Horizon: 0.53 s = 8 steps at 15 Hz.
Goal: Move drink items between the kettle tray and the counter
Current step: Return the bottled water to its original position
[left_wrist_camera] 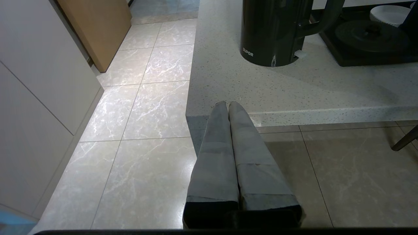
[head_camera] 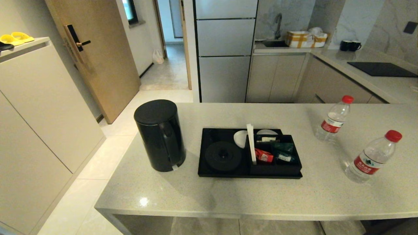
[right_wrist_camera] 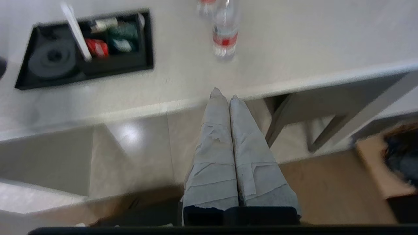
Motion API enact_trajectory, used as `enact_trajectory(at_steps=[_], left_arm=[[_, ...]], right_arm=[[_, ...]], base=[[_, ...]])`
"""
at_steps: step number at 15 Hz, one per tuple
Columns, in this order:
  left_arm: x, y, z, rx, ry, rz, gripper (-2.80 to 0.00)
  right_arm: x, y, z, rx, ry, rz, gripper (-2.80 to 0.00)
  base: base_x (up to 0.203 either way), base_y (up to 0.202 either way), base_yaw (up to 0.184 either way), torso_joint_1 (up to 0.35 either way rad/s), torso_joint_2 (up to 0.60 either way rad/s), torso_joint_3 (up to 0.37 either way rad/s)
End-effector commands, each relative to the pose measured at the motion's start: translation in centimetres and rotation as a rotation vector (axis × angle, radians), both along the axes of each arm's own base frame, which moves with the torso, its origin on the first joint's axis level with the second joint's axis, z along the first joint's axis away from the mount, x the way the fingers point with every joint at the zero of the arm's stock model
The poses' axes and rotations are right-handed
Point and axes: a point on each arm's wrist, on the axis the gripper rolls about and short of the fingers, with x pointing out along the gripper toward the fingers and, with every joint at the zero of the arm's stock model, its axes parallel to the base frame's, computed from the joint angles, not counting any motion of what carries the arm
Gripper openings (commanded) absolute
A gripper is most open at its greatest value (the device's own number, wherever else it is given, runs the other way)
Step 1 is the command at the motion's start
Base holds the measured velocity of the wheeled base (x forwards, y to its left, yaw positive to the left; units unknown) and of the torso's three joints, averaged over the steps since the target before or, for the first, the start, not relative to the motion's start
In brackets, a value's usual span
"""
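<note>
Left gripper (left_wrist_camera: 228, 103): fingers pressed together, holding nothing; tips hang at the counter's near edge, just off its left corner, over the floor tiles.
Right gripper (right_wrist_camera: 223, 95): fingers closed flat against each other, empty; tips at the counter's front edge, floor below them.
Counter (head_camera: 228, 195): thick pale edge; bare speckled strip runs between both grippers and everything on it.
Kettle (head_camera: 160, 135): upright on the counter, ahead and right of the left gripper, beside the tray's left rim, off its base.
Kettle tray (head_camera: 249, 175): ahead and left of the right gripper; round base (head_camera: 223, 156) bare, sachets in the boxed compartment.
Near bottle (head_camera: 373, 157): upright, almost straight ahead of the right gripper, well apart from the tray.
Far bottle (head_camera: 334, 119): upright behind it, open counter between the two.
</note>
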Motion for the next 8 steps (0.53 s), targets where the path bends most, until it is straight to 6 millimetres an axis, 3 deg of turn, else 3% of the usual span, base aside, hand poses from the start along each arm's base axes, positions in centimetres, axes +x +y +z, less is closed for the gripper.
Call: enact_trajectory(at_steps=[1,4,6,8], left_arm=[[0.0,0.0,0.0,0.000,0.000,0.000,-2.80],[0.0,0.0,0.0,0.001,0.002,-0.001,-2.80],[0.0,0.0,0.0,0.000,0.000,-0.001,-2.80],[0.0,0.0,0.0,0.001,0.000,-0.001,-2.80]], right_arm=[[0.2,-0.2,-0.9,0.005,0.011,0.017,-2.80],[0.5,-1.8,-2.0,-0.028,-0.020,0.131,-2.80],[-1.3,-1.6,-5.2,-0.049,-0.076,0.118,-2.80],[-1.4,-1.4,-8.2,-0.007,-0.074,0.090,-2.80]], base=[[0.000,0.000,0.000,0.000,0.00,0.000],[0.000,0.000,0.000,0.000,0.00,0.000],[0.000,0.000,0.000,0.000,0.00,0.000],[0.000,0.000,0.000,0.000,0.00,0.000]])
